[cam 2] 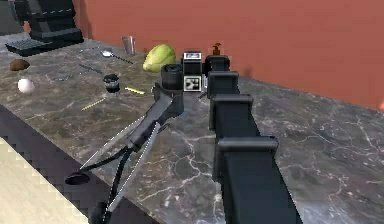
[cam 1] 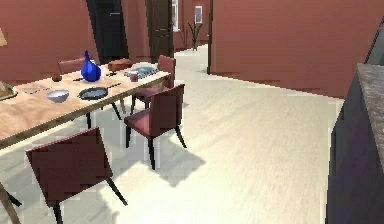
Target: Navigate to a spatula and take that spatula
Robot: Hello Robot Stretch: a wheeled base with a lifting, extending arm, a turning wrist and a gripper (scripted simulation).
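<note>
One gripper (cam 2: 90, 192) is reaching down at the near edge of the dark marble counter (cam 2: 320, 140), with only bare stone behind its tips, so it is holding nothing. Just beyond it a thin yellowish utensil (cam 2: 97, 102) is lying flat on the stone; whether this is the spatula I cannot tell. Farther back a white ball (cam 2: 26, 86), a green-yellow fruit (cam 2: 158, 57) and a metal cup (cam 2: 129, 43) are sitting toward the red wall (cam 2: 290, 40). In the forward view, dark red chairs (cam 1: 158, 118) are standing around a wooden table (cam 1: 30, 112) that is carrying a blue vase (cam 1: 91, 70).
</note>
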